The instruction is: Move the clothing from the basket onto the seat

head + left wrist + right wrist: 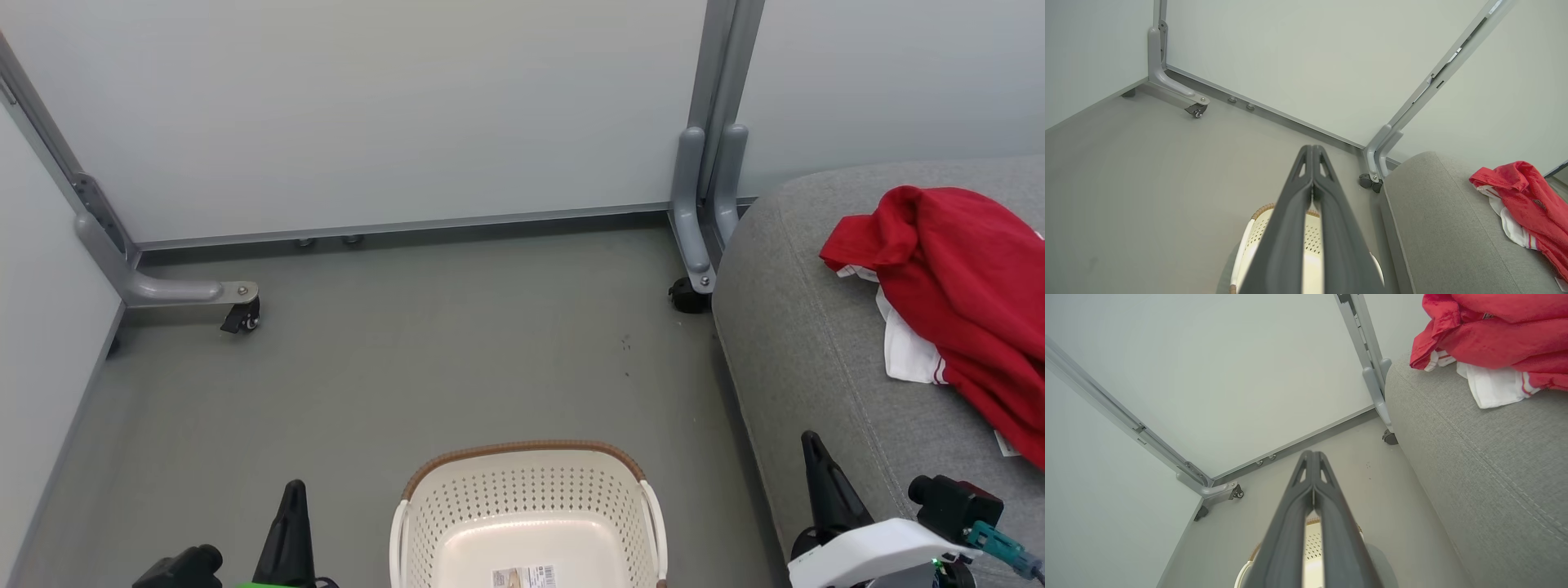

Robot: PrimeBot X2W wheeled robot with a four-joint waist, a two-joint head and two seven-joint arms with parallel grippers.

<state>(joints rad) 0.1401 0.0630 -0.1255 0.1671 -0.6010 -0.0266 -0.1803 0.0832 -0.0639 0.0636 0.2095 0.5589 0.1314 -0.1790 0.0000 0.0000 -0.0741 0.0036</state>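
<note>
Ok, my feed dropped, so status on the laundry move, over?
Left gripper and right gripper shut, empty. Red clothing lies on the seat. Visible part of basket holds just a label. Nothing blocking.

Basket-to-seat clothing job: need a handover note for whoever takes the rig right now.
Left gripper: shut, empty, left of the basket.
Right gripper: shut, empty, by the seat's left edge.
Clothing: red heap lying on the seat, at the head view's right.
Basket: on the floor beside the seat; the part in view holds just a label.
Done: the clothing looks moved.
Left: check the basket's near end, cut off by the frame; otherwise probably nothing.
</note>
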